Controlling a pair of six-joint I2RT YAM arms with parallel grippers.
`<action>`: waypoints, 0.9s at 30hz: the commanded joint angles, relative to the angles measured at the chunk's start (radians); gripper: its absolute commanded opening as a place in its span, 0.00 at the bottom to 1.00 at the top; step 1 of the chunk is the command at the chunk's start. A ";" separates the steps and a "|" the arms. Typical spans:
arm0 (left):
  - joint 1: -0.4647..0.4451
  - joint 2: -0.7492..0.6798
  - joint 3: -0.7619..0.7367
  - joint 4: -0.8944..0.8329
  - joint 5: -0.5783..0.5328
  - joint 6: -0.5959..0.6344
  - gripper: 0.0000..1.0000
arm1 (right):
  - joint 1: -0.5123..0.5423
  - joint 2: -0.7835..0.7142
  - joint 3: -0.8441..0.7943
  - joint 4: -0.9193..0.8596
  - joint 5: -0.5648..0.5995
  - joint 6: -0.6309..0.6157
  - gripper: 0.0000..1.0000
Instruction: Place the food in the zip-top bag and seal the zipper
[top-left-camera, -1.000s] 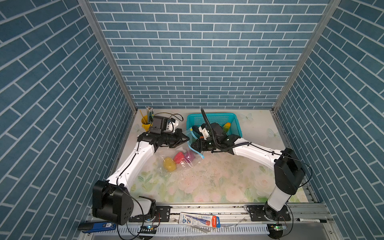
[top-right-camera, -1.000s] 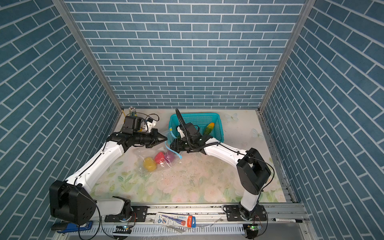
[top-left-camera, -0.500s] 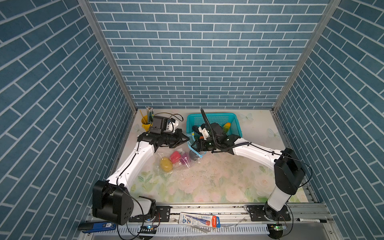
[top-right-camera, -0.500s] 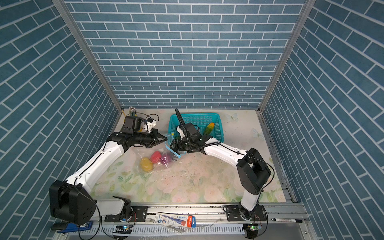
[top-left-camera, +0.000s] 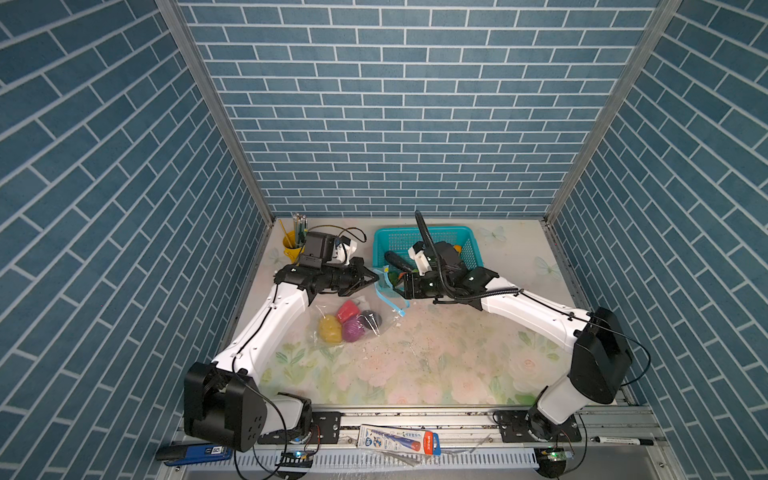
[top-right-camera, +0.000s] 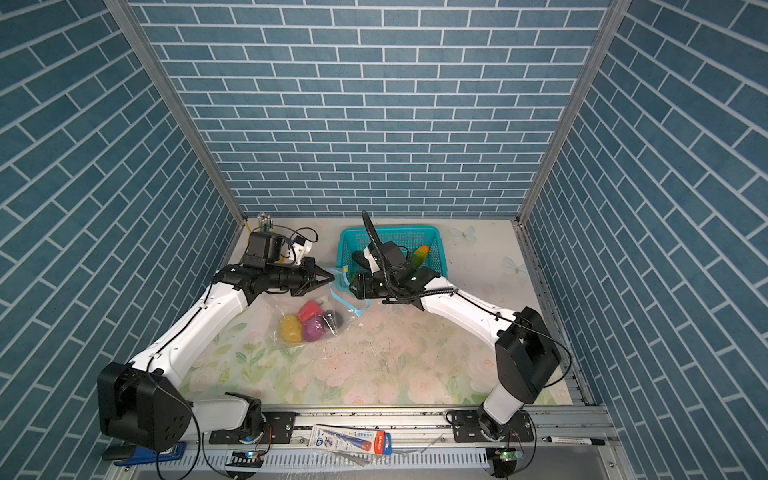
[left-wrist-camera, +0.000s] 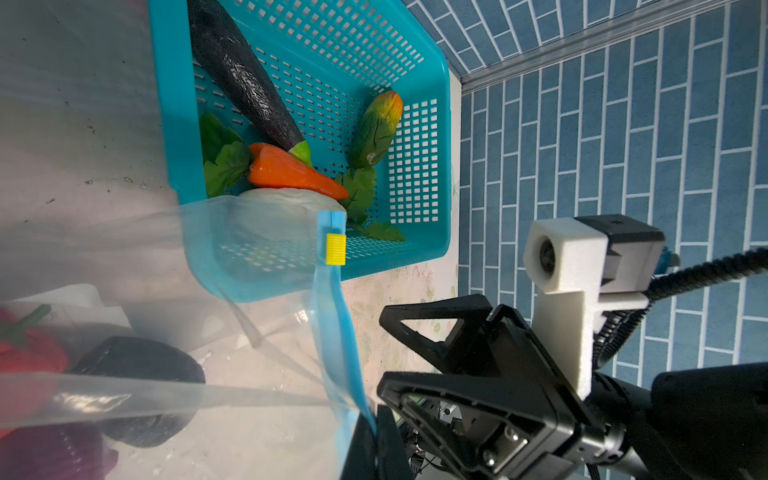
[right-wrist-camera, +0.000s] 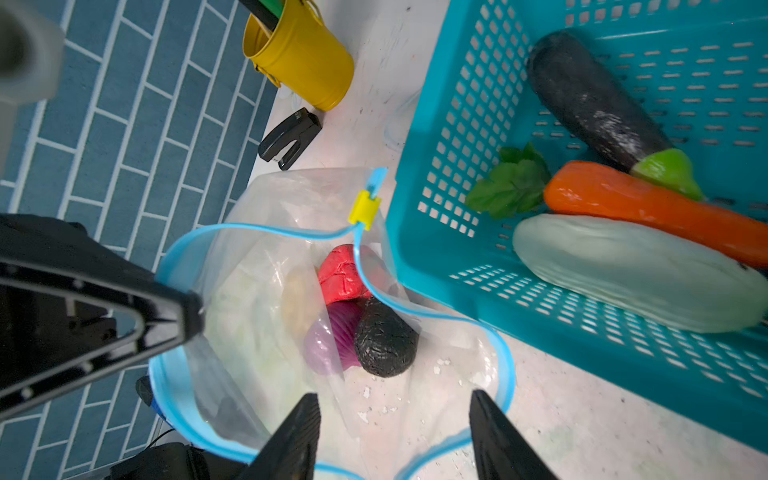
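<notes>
Pinching the zipper (left-wrist-camera: 334, 324), left tool (right-wrist-camera: 193, 310) holds the bag (right-wrist-camera: 257, 332); right tool (right-wrist-camera: 394, 399) gapes empty.

Your work cell from above: blue brick-patterned panels make up the back wall (top-left-camera: 395, 124) and both side walls (top-left-camera: 104, 208), joined at the corners by bare metal posts (top-left-camera: 216, 112). A pale floral cover dresses the tabletop (top-left-camera: 436, 374) under soft, even light. A yellow pencil cup (top-left-camera: 292, 245) stands in the far left corner. A metal rail (top-left-camera: 415, 415) runs along the front edge, with a black marker (top-left-camera: 623, 440) lying beyond it at the right.
</notes>
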 joint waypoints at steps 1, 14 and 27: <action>0.005 -0.031 0.024 0.003 0.007 0.005 0.00 | -0.030 -0.019 -0.064 -0.050 0.005 0.087 0.58; 0.005 -0.064 0.041 -0.014 0.001 0.005 0.00 | -0.058 0.087 -0.074 0.040 -0.153 0.199 0.50; 0.005 -0.067 0.046 -0.020 -0.003 0.005 0.00 | -0.058 0.145 -0.043 0.069 -0.215 0.204 0.40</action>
